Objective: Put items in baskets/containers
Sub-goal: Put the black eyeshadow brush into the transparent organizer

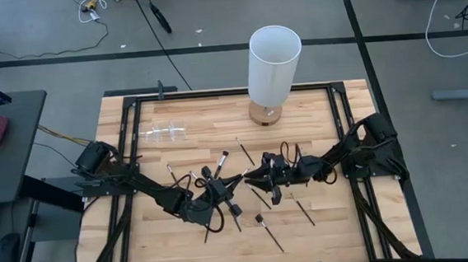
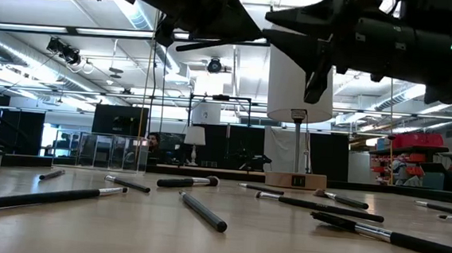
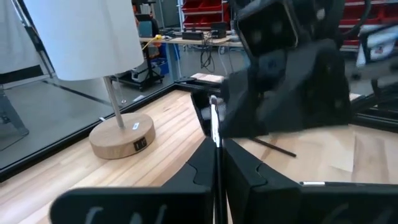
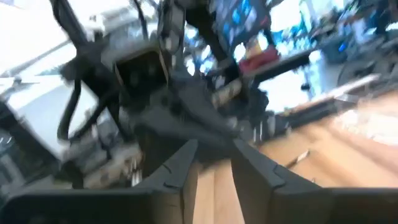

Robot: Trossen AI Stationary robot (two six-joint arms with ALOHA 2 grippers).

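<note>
Makeup brush (image 3: pixel 216 134) pinched nearly level in left end effector (image 1: pixel 209 192), mid-frame, tip pointing toward right end effector (image 1: pixel 258 177) just beside it, fingers partly spread, empty. Clear container (image 1: pixel 161 133) upper left, nearer left arm. Other brushes (image 1: pixel 270 232) scattered on table (image 1: pixel 340 231).

Two matte black arms, built of boxy jointed segments, mounted on black frame rails at the left and right. Loose black cables looped along the links near each wrist. Left tool (image 1: pixel 221 188) and right tool (image 1: pixel 258 177): flat, angular black fingers (image 3: pixel 249 180), tapering toward their tips.
</note>
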